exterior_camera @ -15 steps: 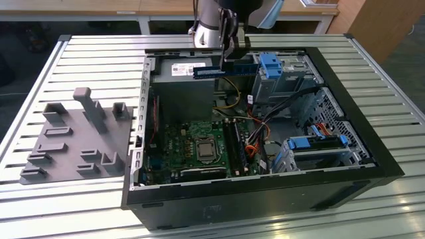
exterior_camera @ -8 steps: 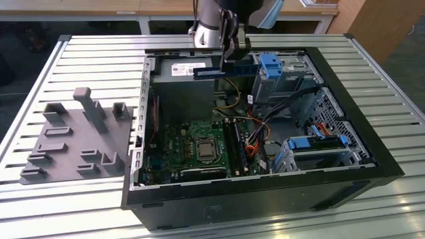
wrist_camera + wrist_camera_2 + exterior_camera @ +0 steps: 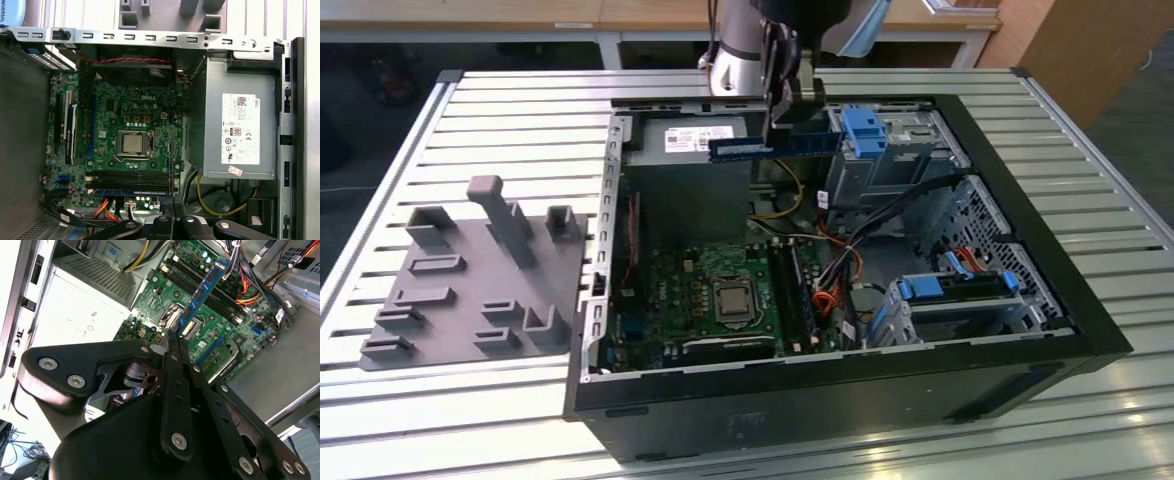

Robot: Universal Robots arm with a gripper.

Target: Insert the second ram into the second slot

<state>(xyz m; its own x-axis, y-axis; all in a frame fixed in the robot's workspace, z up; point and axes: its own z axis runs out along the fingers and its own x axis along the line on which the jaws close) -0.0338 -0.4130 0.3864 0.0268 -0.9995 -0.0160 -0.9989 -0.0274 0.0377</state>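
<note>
computer case (image 3: 854, 400): 1, under gripper (image 3: 172, 339) | motherboard (image 3: 135, 115): 1 | processor socket (image 3: 132, 143): 1 | power supply (image 3: 240, 130): 1 | second ram (image 3: 202, 290): 1, clamped in gripper | blue drive brackets (image 3: 861, 128): 2, one just beside gripper, other well apart | grey holder tray (image 3: 467, 290): 1, well apart from gripper
</note>
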